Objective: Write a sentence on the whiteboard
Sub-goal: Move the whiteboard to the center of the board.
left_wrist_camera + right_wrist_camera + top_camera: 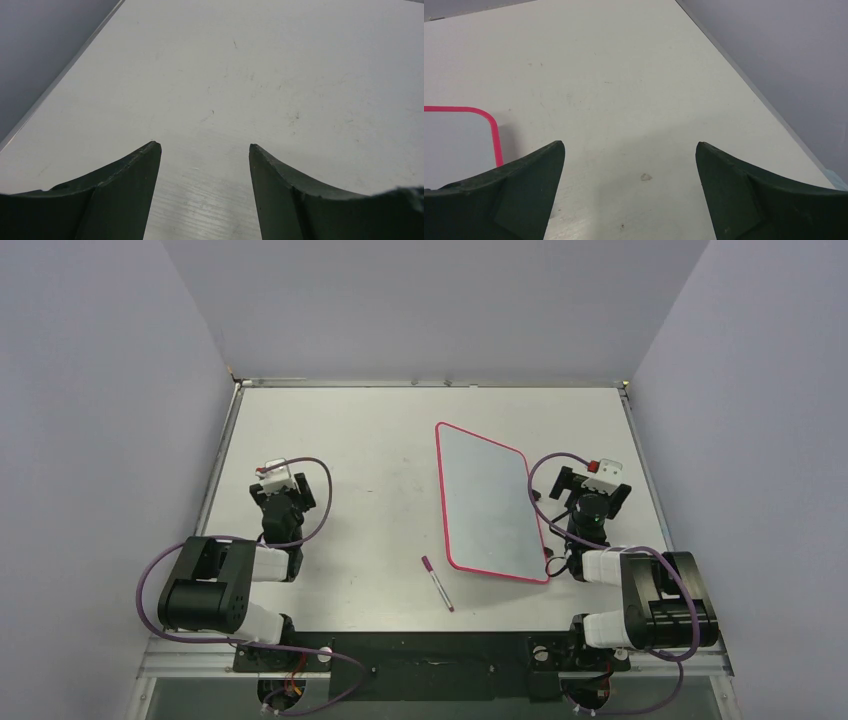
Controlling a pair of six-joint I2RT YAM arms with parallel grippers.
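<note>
Task not begun: whiteboard (488, 502) blank, flat on counter (340, 440) centre-right, pen (437, 583) loose by its near edge; left fingers (145, 167) part open & right fingers (544, 165) wide open, empty, so pickup + all writing left.

Smooth whiteboard (488, 505) with a plastic-looking pink rim; matt, lightly scuffed white table (340, 440)

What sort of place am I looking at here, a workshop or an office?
Most likely a robot test booth in a lab: a left arm and right arm bolted to a white table, plain grey walls closing it in, a whiteboard and marker laid out.
</note>
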